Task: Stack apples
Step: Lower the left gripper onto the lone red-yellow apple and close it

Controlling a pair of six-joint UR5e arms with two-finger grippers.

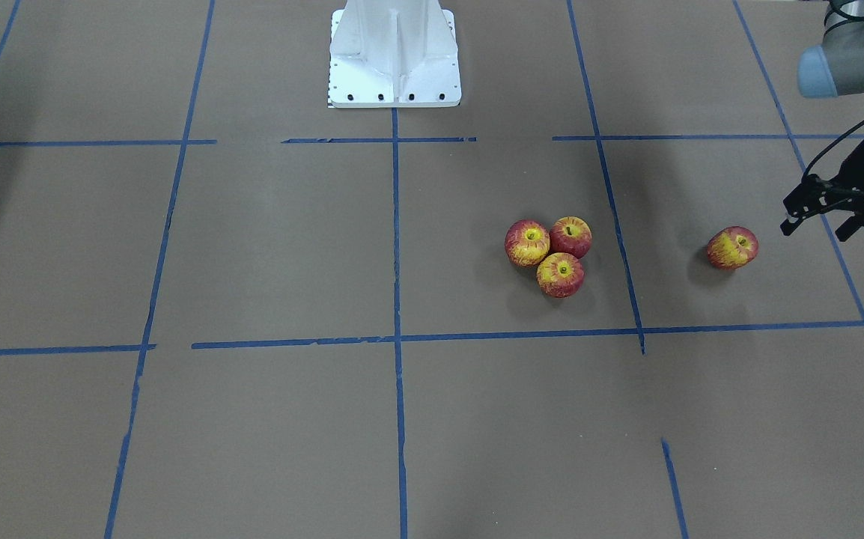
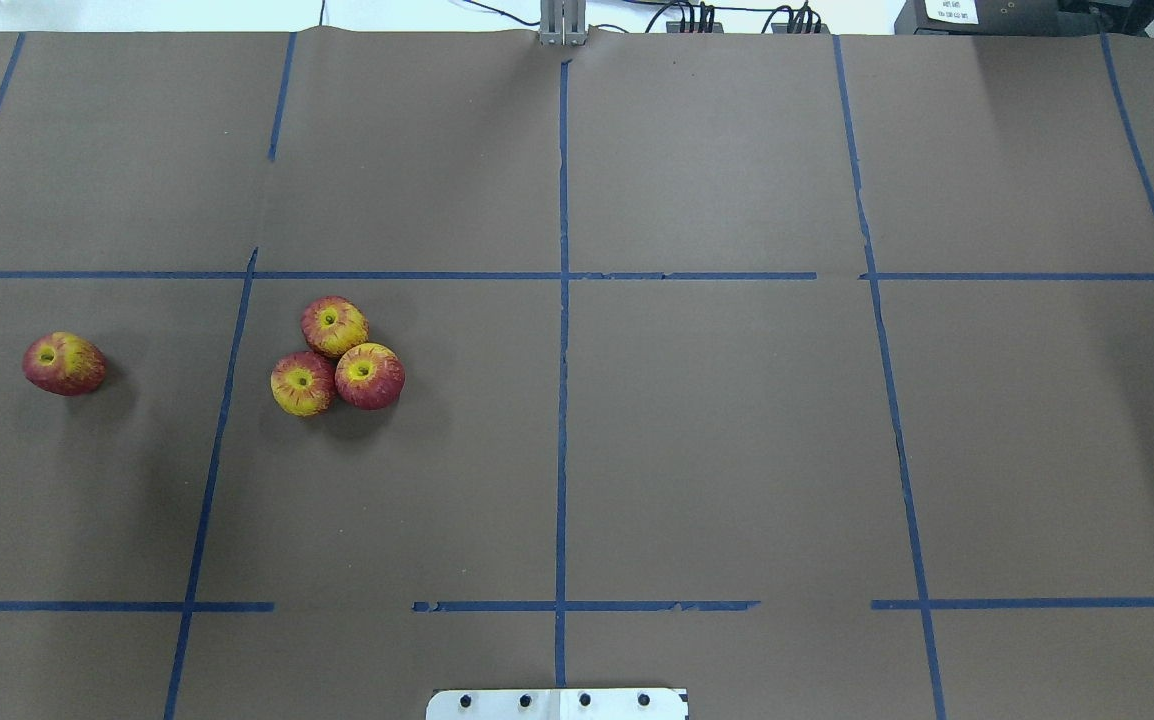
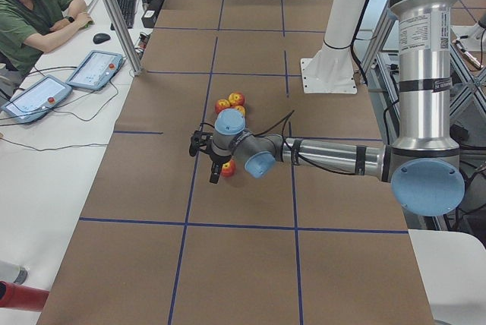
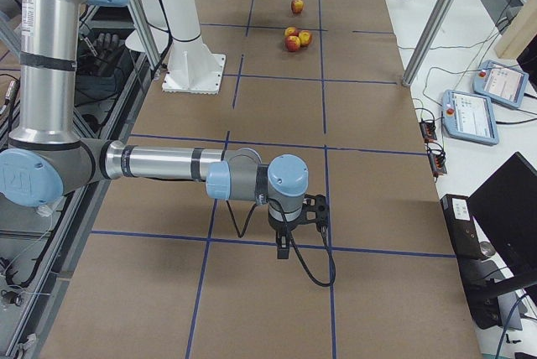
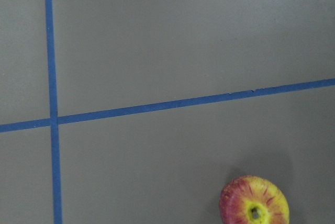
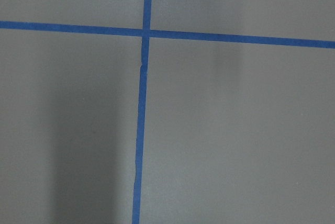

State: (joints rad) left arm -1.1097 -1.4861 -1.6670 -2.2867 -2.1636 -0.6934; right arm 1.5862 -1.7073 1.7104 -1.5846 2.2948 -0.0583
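Note:
Three apples [image 1: 527,242] [image 1: 571,236] [image 1: 560,274] sit touching in a cluster on the brown table; they also show in the overhead view [image 2: 334,326]. A fourth apple [image 1: 732,248] lies alone, tilted on its side, apart from the cluster, and shows in the overhead view [image 2: 64,363] and at the bottom of the left wrist view [image 5: 254,202]. My left gripper [image 1: 815,227] is open and empty, beside and slightly above this lone apple. My right gripper [image 4: 294,229] hangs low over bare table far from the apples; it is open.
The white robot base [image 1: 394,52] stands at the table's robot side. Blue tape lines [image 2: 562,300] divide the brown paper into squares. An operator [image 3: 30,21] sits at a side desk with tablets [image 3: 95,69].

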